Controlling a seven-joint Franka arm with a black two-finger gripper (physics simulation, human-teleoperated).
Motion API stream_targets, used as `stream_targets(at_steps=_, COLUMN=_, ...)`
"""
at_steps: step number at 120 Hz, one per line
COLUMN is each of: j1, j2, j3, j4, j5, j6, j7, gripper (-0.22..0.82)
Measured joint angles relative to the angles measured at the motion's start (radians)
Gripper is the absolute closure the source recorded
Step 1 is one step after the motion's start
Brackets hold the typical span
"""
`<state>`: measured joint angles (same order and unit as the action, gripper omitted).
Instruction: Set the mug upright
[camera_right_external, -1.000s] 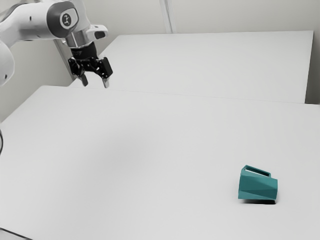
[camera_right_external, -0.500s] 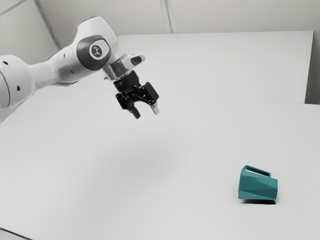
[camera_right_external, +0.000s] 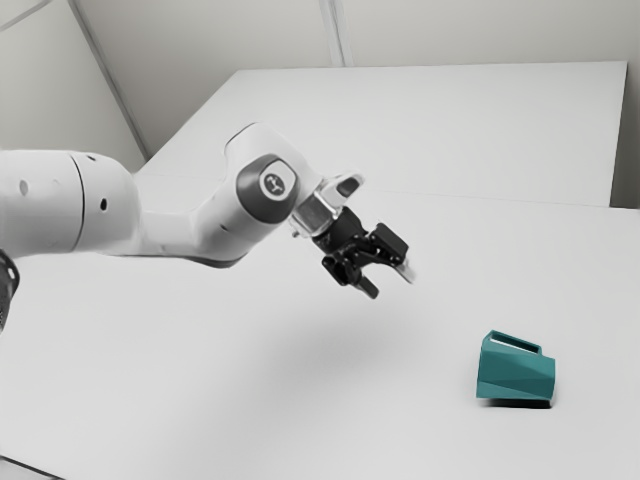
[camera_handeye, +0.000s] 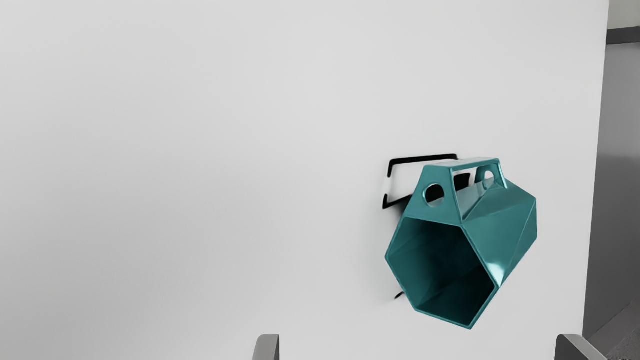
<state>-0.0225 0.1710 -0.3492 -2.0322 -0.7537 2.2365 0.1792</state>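
In the exterior view my gripper (camera_right_external: 390, 286) is open above the table, up and to the exterior view's left of the teal mug (camera_right_external: 515, 370), with a gap between them. The mug lies on its side, its handle on the upper side. In the wrist view the faceted mug (camera_handeye: 510, 220) turns its dark hexagonal mouth toward the camera. The fingertips of my gripper (camera_handeye: 417, 347) stand wide apart in that view, with nothing held between them.
The white table (camera_right_external: 250, 400) extends under the arm and the mug. Behind it rises a pale panel (camera_right_external: 430, 130). One table edge runs beyond the mug in the wrist view, with a grey floor area (camera_handeye: 617, 200) past it.
My arm has swung down and toward the exterior view's right, bringing the open gripper much closer to the mug. The mug has not moved.
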Motion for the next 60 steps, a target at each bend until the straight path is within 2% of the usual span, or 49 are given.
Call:
stream_targets(at_steps=12, j1=-0.016, j2=0.032, j3=-0.026, j4=-0.006, j5=-0.050, j6=0.038, j7=0.034, gripper=0.00)
stream_targets(at_steps=41, j1=-0.023, j2=0.036, j3=-0.151, j4=-0.061, j5=-0.201, j6=0.112, j7=0.095, gripper=0.00)
stream_targets(at_steps=60, j1=-0.032, j2=0.065, j3=-0.169, j4=-0.064, j5=-0.290, j6=0.160, j7=0.133, gripper=0.00)
